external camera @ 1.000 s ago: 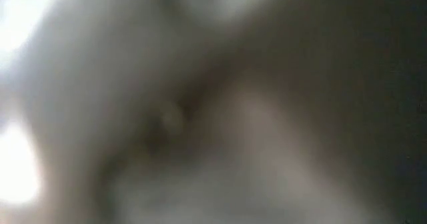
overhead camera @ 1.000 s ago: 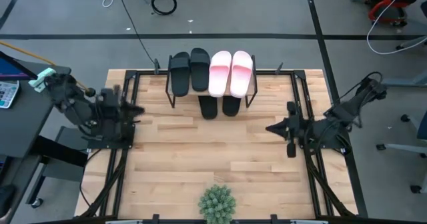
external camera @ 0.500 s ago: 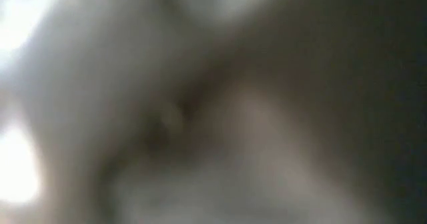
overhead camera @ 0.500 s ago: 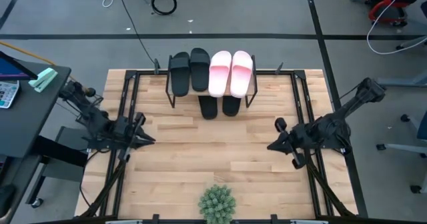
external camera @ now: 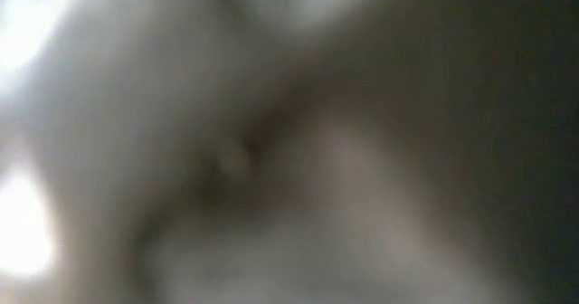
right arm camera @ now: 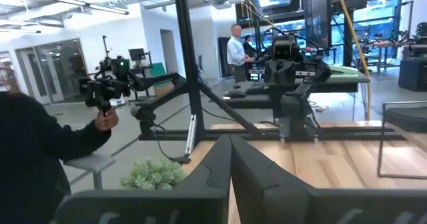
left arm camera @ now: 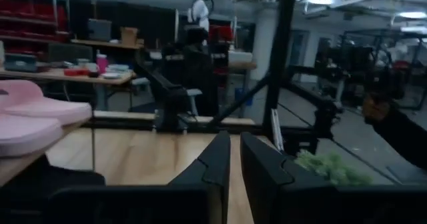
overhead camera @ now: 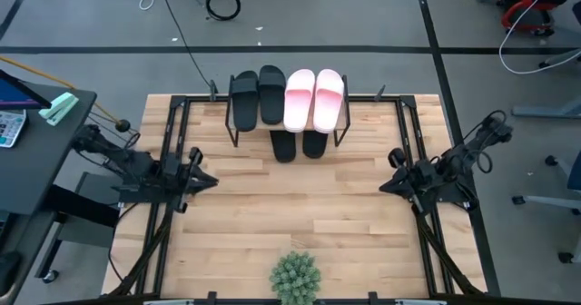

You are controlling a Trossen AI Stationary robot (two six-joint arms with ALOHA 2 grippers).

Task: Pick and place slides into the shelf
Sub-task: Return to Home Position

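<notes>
Left gripper [overhead camera: 207, 180] mid-left, right gripper [overhead camera: 385, 187] mid-right: both pressed together, empty. Black and pink slides [overhead camera: 300, 96] fill the wire-legged wooden shelf [overhead camera: 346, 116]; homing likely remains.

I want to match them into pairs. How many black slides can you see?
4. Two black slides lie atop the shelf, left of the pink pair; two more poke out from under it, partly covered. More could hide underneath.

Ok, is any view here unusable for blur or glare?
Low view: wholly out of focus, bright glare at its left edge, nothing recognisable. High view: even light, the slides clear. Wrist views: dim foreground, room behind legible.
</notes>
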